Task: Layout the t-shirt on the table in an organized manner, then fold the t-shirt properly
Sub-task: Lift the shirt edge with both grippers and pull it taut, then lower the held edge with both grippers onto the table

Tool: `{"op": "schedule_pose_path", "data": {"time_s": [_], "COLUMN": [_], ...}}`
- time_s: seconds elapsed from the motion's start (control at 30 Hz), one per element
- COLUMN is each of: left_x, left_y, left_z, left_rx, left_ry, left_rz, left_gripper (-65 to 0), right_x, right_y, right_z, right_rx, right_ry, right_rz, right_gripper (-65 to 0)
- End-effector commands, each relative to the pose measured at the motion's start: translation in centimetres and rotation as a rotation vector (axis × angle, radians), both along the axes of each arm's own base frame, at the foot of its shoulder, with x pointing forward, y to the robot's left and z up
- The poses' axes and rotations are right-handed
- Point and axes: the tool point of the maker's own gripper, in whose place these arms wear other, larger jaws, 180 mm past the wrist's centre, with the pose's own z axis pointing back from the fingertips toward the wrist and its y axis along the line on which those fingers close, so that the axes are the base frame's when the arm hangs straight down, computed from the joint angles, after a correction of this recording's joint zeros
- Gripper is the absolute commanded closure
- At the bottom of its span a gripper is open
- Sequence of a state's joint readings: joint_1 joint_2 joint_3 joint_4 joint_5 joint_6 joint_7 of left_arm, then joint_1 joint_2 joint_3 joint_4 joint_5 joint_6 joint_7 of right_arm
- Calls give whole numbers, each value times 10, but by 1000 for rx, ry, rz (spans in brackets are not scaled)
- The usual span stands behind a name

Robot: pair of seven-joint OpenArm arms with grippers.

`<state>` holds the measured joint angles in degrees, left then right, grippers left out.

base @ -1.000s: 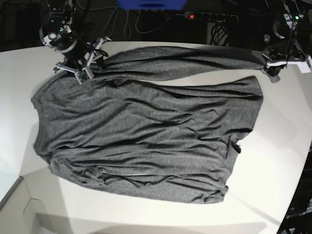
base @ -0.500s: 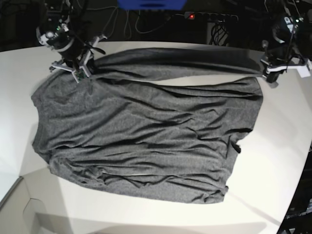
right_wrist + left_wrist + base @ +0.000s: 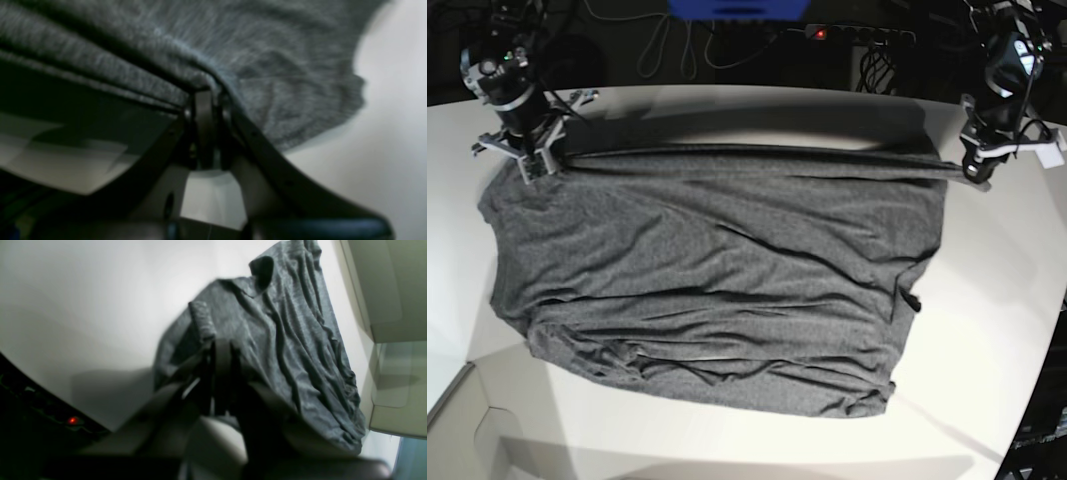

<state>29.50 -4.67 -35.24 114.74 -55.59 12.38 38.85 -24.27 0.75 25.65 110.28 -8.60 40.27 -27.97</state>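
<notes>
The dark grey t-shirt [image 3: 717,270] lies spread over the white table [image 3: 987,330], with its far edge lifted and stretched taut between my two grippers. My left gripper [image 3: 968,166], at the base view's right, is shut on the shirt's far right corner; the wrist view shows its jaws [image 3: 218,350] closed on the cloth [image 3: 293,340]. My right gripper [image 3: 535,160], at the base view's left, is shut on the far left corner; its wrist view shows the jaws [image 3: 205,100] pinching a fold of cloth [image 3: 267,60].
A power strip with a red light [image 3: 820,33] and cables lie behind the table's far edge. A blue object [image 3: 737,8] sits at the top centre. A pale box corner [image 3: 467,420] shows at the lower left. The table's curved edge runs down the right.
Both grippers have moved apart and up. The folded far strip of the shirt has been pulled out into a taut straight line. The right gripper has shifted far to the left.
</notes>
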Motion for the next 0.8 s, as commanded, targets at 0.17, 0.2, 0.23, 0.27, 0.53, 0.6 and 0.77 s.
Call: {"op": "schedule_pose_path", "data": {"time_s": [0.17,0.2,0.23,0.27,0.53,0.6,0.77], "left_x": [16,19,21,23,42,46,44], "left_y": [6,6,6,6,9,10,16], "left_z": [19,21,23,24,34,31,8], "left_rx": [30,29,28,27,29,20,-10], "left_ry": [-75,-83,-90,-96,-145,-145,-94], "left_rz": [8,10,11,13,21,27,50], "left_gripper": [0,0,0,0,0,0,0], "right_x": [13,13,18,23,57,65,77], "right_y": [1,1,2,3,4,9,14], "right_z": [16,16,19,22,40,37,19], "right_rx": [-7,-6,-5,-4,3,20,63], "right_ry": [-59,-61,-75,-88,-171,-172,-143], "right_rz": [0,1,3,6,5,15,21], "right_gripper": [0,0,0,0,0,0,0]}}
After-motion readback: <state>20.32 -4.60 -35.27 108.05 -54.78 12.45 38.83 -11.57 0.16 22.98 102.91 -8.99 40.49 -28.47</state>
